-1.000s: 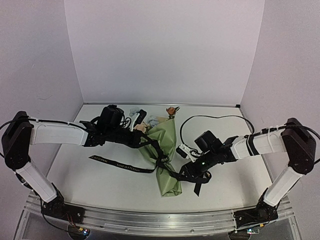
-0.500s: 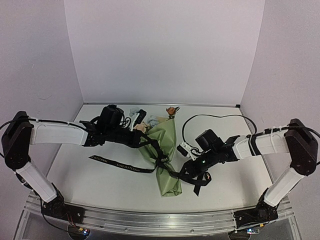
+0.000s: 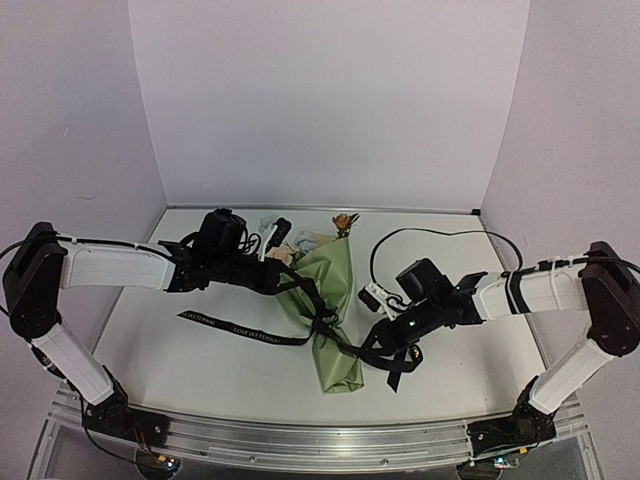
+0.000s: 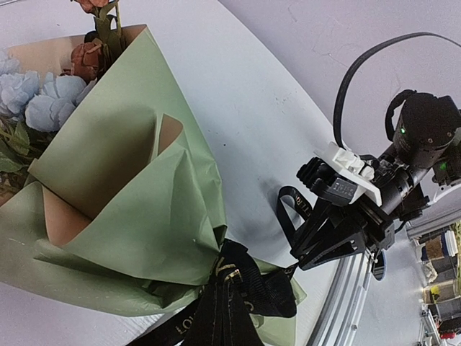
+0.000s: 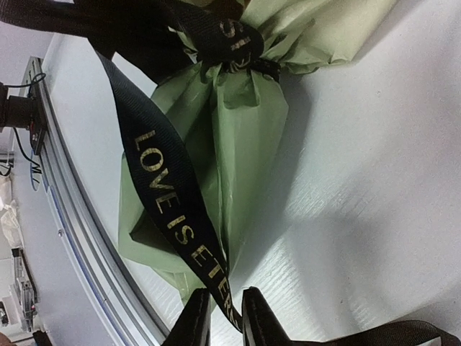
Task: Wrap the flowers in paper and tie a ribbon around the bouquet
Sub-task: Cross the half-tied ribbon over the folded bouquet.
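Grip, right: my right fingers point(image 5: 193, 323) are drawn almost together and pinch the ribbon point(image 5: 169, 216), which passes between the two tips in my right wrist view.
Grip, left: my left fingers point(image 3: 298, 284) are closed on the same ribbon. Its strands run straight from the bouquet's waist up to them, and the tips show at the bottom of my left wrist view.
Ribbon: black with light lettering, cinched around the narrow waist of the bouquet point(image 3: 330, 300). From the waist, one end trails flat toward 9 o'clock and another runs toward 4 o'clock to the right fingers.
Bouquet: lying on the tabletop point(image 3: 200, 370) between my two arms, wide end toward 12 o'clock, crumpled tail toward 6 o'clock.
Paper point(image 4: 144, 194): olive green outside, tan where a fold opens, bunched tight under the ribbon.
Flowers point(image 4: 43, 101): pale blue and rust blooms poke from the wide end. I see a rust one at the 12 o'clock tip.
Cable point(image 3: 420, 235): a black loop arcs off the right arm, at 2 o'clock from the bouquet.
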Controlling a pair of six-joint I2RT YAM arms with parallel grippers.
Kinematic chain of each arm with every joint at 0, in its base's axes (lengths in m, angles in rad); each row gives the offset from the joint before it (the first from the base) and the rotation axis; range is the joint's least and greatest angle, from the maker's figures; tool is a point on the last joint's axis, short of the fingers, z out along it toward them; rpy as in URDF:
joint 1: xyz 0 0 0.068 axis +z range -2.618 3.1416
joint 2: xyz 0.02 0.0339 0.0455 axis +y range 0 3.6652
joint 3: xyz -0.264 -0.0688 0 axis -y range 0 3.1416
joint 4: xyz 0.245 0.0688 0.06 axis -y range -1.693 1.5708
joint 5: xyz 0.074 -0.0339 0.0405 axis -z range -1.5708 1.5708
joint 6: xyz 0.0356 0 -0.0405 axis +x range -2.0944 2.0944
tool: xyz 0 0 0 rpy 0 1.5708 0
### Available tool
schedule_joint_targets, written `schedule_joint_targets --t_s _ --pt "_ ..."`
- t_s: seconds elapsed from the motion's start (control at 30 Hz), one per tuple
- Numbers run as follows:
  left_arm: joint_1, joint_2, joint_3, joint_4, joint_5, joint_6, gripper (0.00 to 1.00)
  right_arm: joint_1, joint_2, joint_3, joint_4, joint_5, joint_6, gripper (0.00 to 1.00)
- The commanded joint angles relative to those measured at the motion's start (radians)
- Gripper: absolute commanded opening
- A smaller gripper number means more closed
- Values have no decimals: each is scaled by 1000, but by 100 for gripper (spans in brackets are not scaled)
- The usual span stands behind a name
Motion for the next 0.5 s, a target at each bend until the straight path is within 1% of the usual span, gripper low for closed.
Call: schedule_joint_targets --t_s 0.0,0.03,0.13,0.2,0.47 --pt "5 -8 34 25 20 8 0 -3 -15 4 7 -22 9 19" --pt "5 -8 34 25 20 8 0 -3 -9 10 7 -27 13 20" --pt "6 -8 34 25 20 8 0 -3 -2 14 6 -39 17 27" --pt "6 -10 33 26 20 8 0 -4 -2 8 5 -40 17 29" --pt "9 -5 34 29 26 6 0 -2 6 -9 6 -39 20 29"
